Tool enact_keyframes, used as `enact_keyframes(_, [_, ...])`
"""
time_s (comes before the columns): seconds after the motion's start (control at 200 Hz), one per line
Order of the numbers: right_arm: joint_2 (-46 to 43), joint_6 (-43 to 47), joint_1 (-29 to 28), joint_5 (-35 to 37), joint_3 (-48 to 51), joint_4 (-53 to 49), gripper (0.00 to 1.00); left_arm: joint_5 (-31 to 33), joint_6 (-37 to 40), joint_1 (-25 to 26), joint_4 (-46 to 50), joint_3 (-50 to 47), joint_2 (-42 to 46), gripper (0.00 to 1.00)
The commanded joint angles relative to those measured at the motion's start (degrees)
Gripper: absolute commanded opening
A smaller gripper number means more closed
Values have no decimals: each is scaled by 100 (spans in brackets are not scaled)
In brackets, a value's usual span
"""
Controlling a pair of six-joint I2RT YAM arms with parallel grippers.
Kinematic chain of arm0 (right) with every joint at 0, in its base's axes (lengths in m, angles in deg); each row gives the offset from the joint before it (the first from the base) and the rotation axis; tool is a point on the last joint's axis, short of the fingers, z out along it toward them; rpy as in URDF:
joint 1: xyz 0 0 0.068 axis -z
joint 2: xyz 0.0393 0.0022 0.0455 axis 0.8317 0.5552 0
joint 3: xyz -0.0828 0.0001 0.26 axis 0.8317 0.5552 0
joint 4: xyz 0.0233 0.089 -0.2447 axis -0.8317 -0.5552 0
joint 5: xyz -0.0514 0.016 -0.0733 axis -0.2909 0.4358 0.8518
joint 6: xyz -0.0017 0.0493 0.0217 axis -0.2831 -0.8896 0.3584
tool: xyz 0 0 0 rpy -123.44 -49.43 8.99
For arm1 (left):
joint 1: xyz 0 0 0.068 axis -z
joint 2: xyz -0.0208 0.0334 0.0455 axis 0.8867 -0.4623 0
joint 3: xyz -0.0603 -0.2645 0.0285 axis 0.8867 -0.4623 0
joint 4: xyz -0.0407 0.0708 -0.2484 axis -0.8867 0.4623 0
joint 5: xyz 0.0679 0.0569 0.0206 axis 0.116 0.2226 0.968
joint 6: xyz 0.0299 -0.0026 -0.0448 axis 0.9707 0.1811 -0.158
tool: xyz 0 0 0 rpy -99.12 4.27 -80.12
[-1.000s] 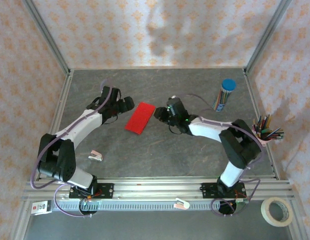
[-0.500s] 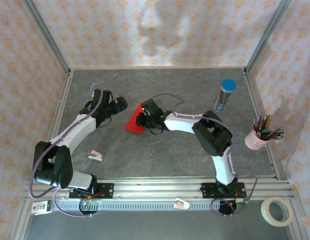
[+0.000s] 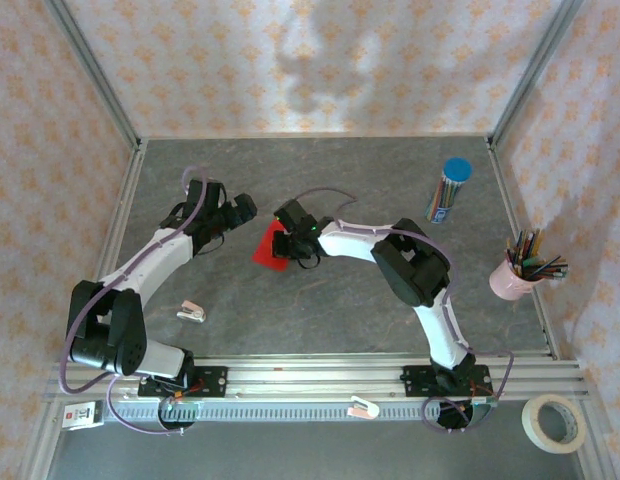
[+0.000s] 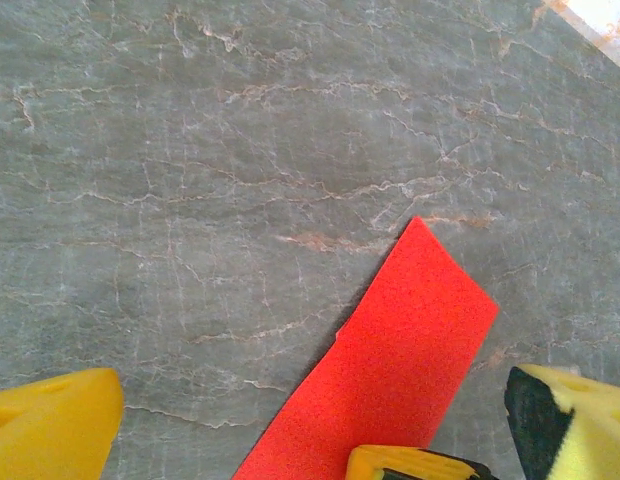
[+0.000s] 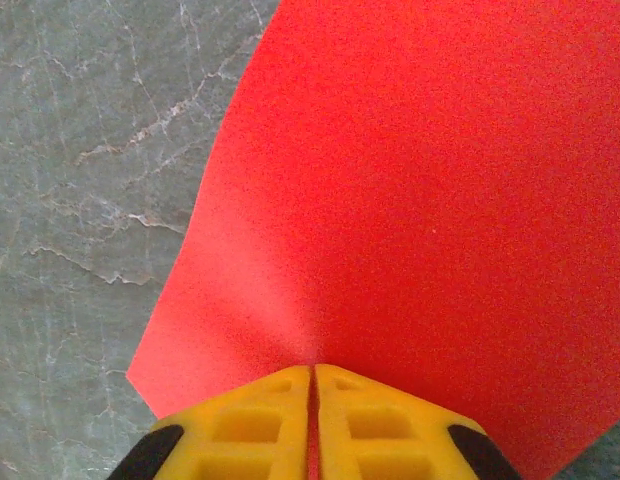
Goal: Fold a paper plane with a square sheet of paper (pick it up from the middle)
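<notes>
Mid-desk, slightly left of centre, we see the red sheet of paper (image 3: pixel 267 248) on the grey marble-veined desk (image 3: pixel 340 310). It is thin, matte and plain red with straight edges and sharp corners. From the left wrist view the red sheet of paper (image 4: pixel 400 370) reads as a narrow strip with one far corner pointing up-frame. In the right wrist view the red sheet of paper (image 5: pixel 420 190) bows slightly toward the pinch point, and its left edge sits on the stone.

The right tool (image 3: pixel 290 238) is clenched on the sheet's right edge. Its yellow ribbed fingertips (image 5: pixel 260 420) are pressed together, with red paper running between them at the right tool (image 5: pixel 312 378). The right arm rises from the near-right base, bends at the elbow and stretches left across the middle.

The left tool (image 3: pixel 238 209) is released, just left of the sheet and apart from it. Its yellow foam fingers (image 4: pixel 50 425) are spread wide around the left tool (image 4: pixel 310 425). The left arm arcs from the near-left base toward the far side, wrist aimed right.

A blue-capped pencil tube (image 3: pixel 450 190) stands far right.
</notes>
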Motion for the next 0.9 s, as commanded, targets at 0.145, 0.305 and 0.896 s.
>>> enact_keyframes(0.145, [-468,1101,41,515,639,-976,11,-339,37,-68,-190,-42,-119,99])
enact_keyframes(0.305, [-1337,1648,97,694,1348,-725,12,-731,26,-70,-539,-189,-130,99])
enact_keyframes(0.896, [-2172,-1779,566,426,2590,1070,17,-2488,-361,-58,-1380,-669,-603,95])
